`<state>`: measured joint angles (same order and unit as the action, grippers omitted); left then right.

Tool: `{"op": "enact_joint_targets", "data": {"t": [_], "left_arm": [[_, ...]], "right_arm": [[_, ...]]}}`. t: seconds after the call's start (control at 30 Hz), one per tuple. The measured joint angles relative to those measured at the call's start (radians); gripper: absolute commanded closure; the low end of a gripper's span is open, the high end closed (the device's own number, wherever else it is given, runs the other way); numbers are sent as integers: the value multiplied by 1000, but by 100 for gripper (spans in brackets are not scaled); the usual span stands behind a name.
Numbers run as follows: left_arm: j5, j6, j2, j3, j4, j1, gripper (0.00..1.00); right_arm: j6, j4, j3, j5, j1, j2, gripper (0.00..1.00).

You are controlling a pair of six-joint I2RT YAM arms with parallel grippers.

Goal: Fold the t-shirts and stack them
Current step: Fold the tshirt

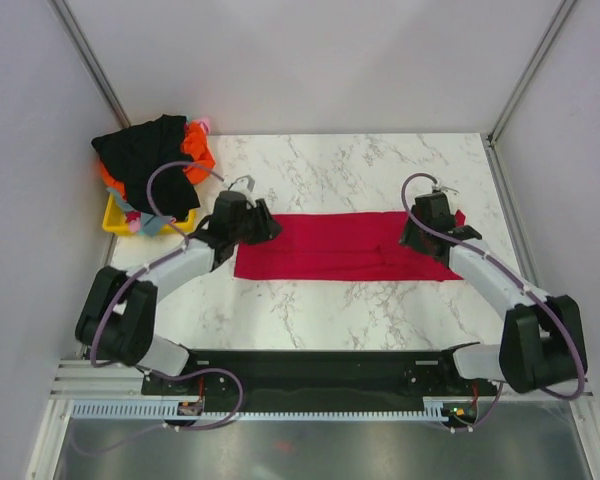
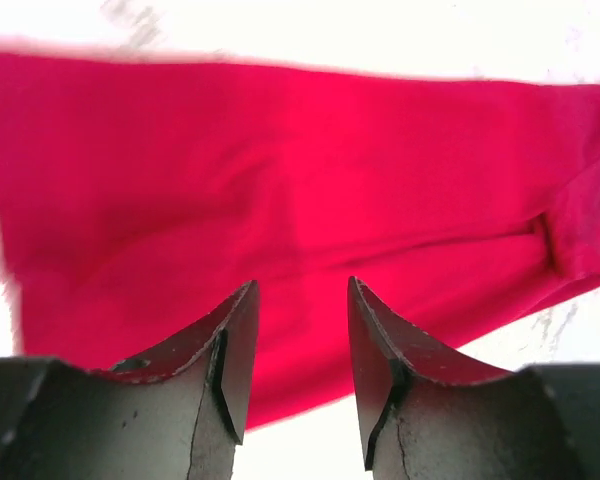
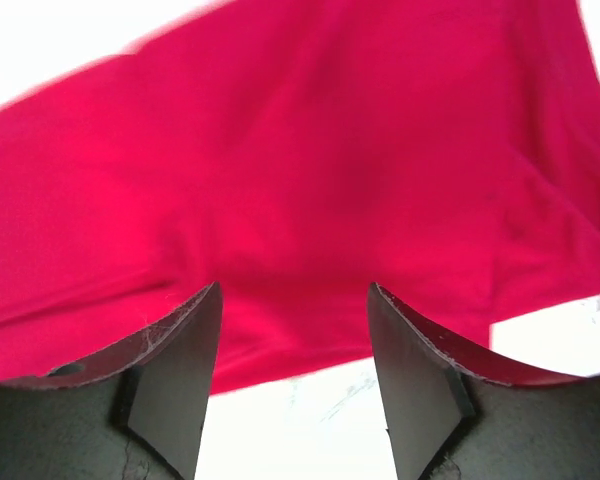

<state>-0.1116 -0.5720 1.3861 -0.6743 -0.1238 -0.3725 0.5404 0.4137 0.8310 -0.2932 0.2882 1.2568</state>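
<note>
One red t-shirt (image 1: 345,246), one yellow bin (image 1: 113,216), one shirt heap (image 1: 150,150) (uncountable)

The crimson t-shirt (image 1: 330,248) is soft matt cloth. The bench (image 1: 360,170) is smooth and marble-veined, perhaps laminate.

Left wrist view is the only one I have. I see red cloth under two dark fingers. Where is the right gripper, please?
Observer: The right gripper hangs over the right end of the same red t-shirt, jaws open, nothing between them.
Operator: How does the shirt lie as a whole?
Observer: It lies flat as a long band across the table, with the left gripper above its left end.
Operator: And the other shirts?
Observer: They are heaped at the far left corner, a black t-shirt on top and orange cloth showing beside it, over a yellow bin.
</note>
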Motion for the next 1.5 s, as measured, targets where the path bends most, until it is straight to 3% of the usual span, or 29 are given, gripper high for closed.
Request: {"op": "enact_joint_targets", "data": {"t": [0.23,0.37,0.5,0.77,1.1,1.23,1.5], "left_arm": [[14,36,383,-508,192,-51,53],[16,34,532,-617,306,-49,53],[16,16,552,-570,392,-50,53],[6,-75,431,-380,304,-72,55],[-15,-268,266,-175,293,-323,55],[-23,-317,262,-170,302,-386,55],[-26,-352,262,-171,305,-424,55]], "right_arm": [[3,-15,2,61,-182,239,32],[-1,-19,55,93,-205,355,31],[-9,-24,174,107,-222,465,31],[-15,-31,609,178,-232,800,31],[4,-39,1367,429,-105,1294,18],[29,-55,1483,483,-44,1373,14],[59,-171,1502,654,-33,1418,8]]}}
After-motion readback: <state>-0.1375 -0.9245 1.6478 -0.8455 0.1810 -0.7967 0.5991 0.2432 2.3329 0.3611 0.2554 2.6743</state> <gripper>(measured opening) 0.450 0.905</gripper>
